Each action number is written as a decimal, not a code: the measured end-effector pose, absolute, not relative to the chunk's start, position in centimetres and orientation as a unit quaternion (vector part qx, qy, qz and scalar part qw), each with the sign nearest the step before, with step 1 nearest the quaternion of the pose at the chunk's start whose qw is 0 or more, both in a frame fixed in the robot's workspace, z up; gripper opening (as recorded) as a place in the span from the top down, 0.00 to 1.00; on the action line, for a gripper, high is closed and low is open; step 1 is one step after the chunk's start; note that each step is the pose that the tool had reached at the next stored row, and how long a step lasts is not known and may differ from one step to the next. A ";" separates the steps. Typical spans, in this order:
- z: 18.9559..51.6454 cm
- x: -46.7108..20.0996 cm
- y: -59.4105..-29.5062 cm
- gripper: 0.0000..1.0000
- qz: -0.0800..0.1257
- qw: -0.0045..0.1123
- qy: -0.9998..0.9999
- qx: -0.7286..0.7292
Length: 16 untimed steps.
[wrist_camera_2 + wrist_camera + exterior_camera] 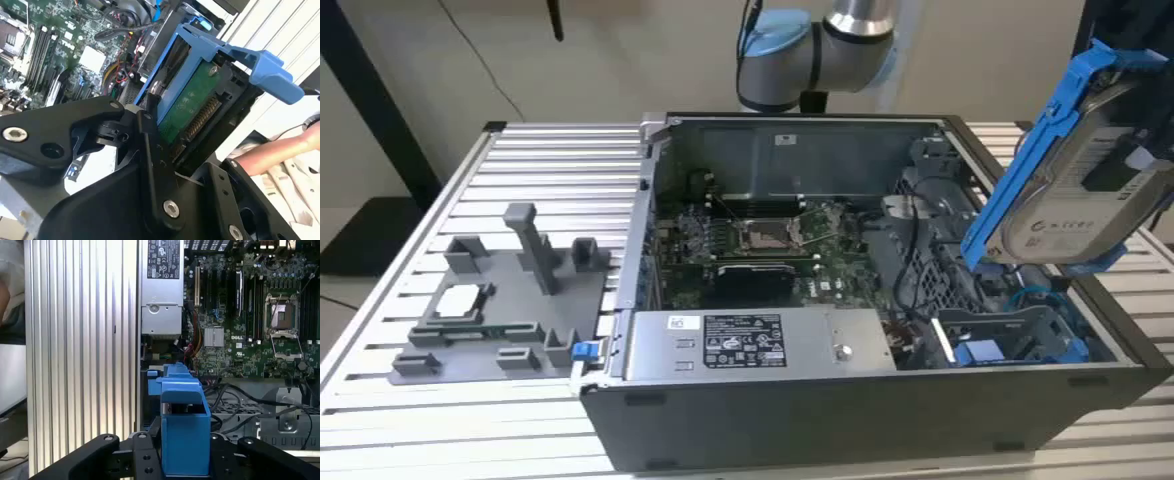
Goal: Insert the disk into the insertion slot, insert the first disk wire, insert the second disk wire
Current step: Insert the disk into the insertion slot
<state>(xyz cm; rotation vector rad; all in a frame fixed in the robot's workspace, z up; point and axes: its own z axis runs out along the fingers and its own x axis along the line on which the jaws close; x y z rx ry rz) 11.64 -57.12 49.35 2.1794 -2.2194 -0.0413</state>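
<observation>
The disk (1074,195), a silver drive with a white label in a bright blue carrier, hangs tilted above the open computer case at the exterior view's right. My gripper (185,452) is shut on it, black fingers (142,450) pressing the blue carrier (184,425) from both sides. In the second wrist view the disk's green circuit board (192,107) faces the camera. Below the disk sits the insertion slot (1007,335), a grey metal cage with blue tabs, in the case's near right corner. Dark and blue cables (1027,290) lie beside the cage; I cannot tell which are the disk wires.
The silver power-supply box (747,345) lines the case's front wall, with the motherboard (761,240) behind it. A grey fixture (507,300) holding a chip stands on the slatted table at the exterior view's left. A person's hand (280,150) rests beyond the table edge.
</observation>
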 end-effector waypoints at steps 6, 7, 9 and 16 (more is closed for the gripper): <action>49.3 11.6 -57.1 1.00 -0.013 0.016 -0.713 0.700; 49.3 11.6 -57.1 1.00 -0.013 0.016 -0.713 0.701; 49.3 11.6 -57.1 1.00 -0.013 0.016 -0.713 0.701; 49.0 11.6 -57.1 1.00 -0.013 0.016 -0.713 0.701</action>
